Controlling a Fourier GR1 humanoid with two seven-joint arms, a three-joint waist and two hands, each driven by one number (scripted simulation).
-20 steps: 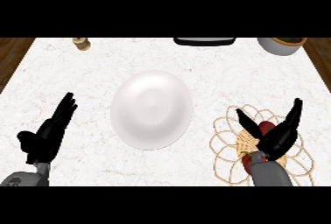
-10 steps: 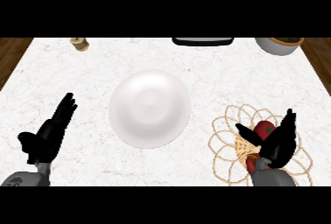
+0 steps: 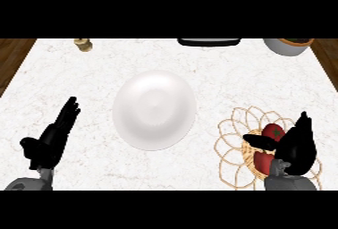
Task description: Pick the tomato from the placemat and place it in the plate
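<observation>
Tomato (image 3: 271, 134) sits on the mat (image 3: 232, 154) at near right, the right hand (image 3: 295, 147) now lower and curling round it. Left hand (image 3: 51, 139) rests open near left; plate (image 3: 154, 111) lies farther, center.

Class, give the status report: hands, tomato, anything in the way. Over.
Left hand open, resting lower left. Right hand closing round the tomato, which sits on the placemat. Plate bare; nothing between. Over.
</observation>
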